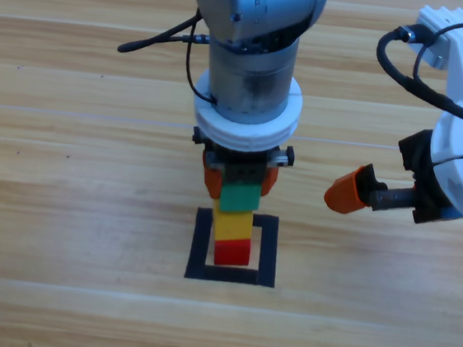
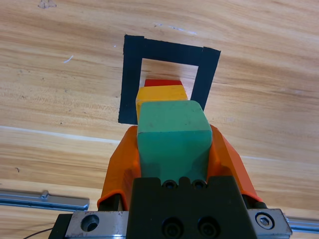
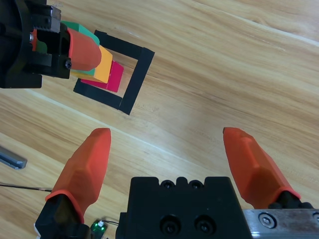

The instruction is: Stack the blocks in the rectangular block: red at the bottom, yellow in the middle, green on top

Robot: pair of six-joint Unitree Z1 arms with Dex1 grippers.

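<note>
Stack of small matte cubes inside black-tape square outline (image 1: 266, 252) on wooden table (image 1: 62, 205): red cube (image 1: 232, 253) lowest, yellow cube (image 1: 232, 225) above, teal-green cube (image 1: 240, 197) uppermost, clamped by left gripper (image 1: 240, 183); right gripper (image 3: 169, 164) wide apart, waiting aside; final placement, release and straight lift judged next.

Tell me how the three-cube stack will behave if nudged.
The stack would likely tip: it is one cube wide, three high. The left pincer, shut on the green cube, probably steadies it. Flat faces suggest the cubes would tumble, not roll.
</note>
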